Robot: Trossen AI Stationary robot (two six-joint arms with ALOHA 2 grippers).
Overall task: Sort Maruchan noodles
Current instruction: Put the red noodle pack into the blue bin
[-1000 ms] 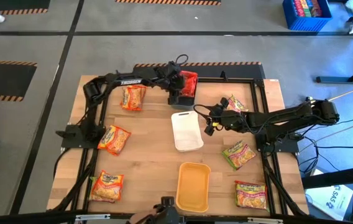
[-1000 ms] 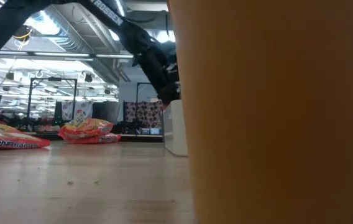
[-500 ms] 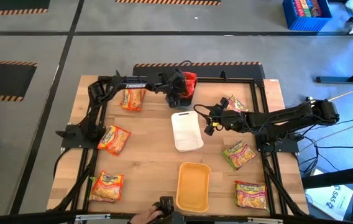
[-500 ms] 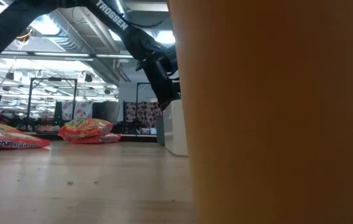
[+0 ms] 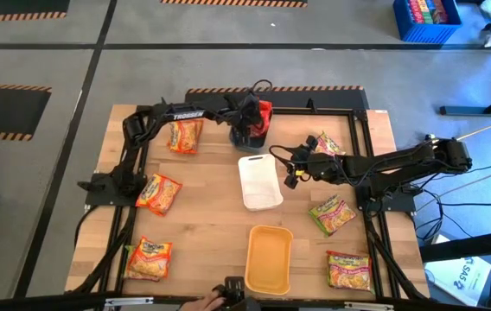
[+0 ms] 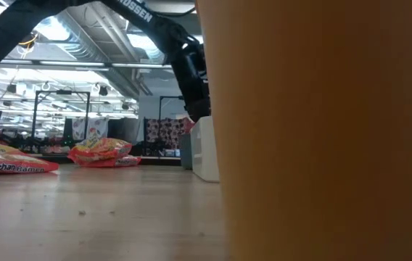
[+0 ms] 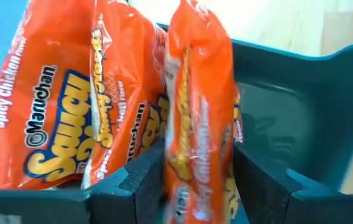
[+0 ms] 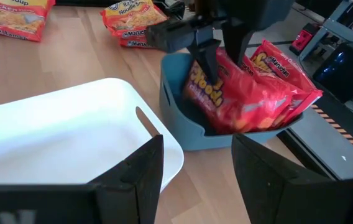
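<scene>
Red packets (image 8: 251, 93) stand bunched in the blue-grey tray (image 8: 179, 121) at the table's far edge. The left gripper (image 8: 217, 53) hangs over that tray, fingers either side of one upright packet (image 7: 198, 118); they seem slack around it rather than pinching, though I can't tell for sure. The right gripper (image 5: 291, 170) waits just beside the white tray (image 5: 259, 181), fingers parted, holding nothing. Orange-yellow packets (image 5: 160, 193) lie on the left side of the table, green-and-red ones (image 5: 332, 213) on the right, near the orange tray (image 5: 269, 258).
</scene>
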